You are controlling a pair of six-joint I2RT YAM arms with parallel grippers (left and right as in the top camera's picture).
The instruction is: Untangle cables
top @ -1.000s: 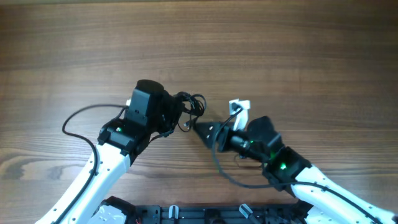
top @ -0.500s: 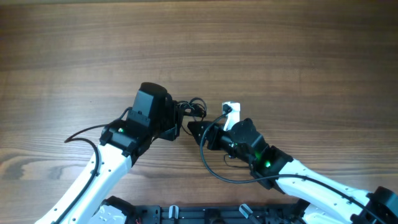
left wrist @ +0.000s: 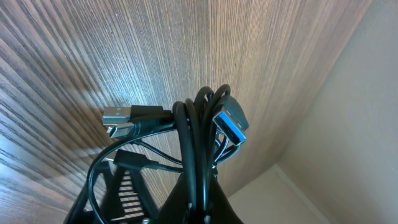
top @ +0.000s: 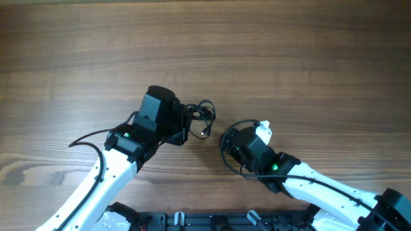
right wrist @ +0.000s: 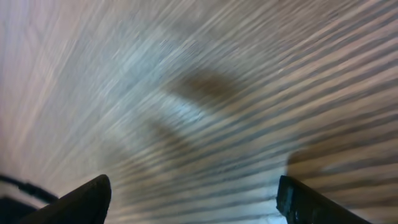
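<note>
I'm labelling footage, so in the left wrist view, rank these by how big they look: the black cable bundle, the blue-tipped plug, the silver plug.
1. black cable bundle, clearly largest.
2. blue-tipped plug and silver plug: they look about alike, and their differing nearness to the camera leaves them unranked.

a second ago the right gripper (top: 232,142) pointed up-left, its tip almost touching the cables (top: 201,113) near the centre of the frame, and half a second ago it had pushed a little closer. now it has swung back toward the lower right and turned, leaving a clear gap between itself and the tangle. the left gripper (top: 186,123) and the cables pinched in it have drifted slightly down and right.
</note>
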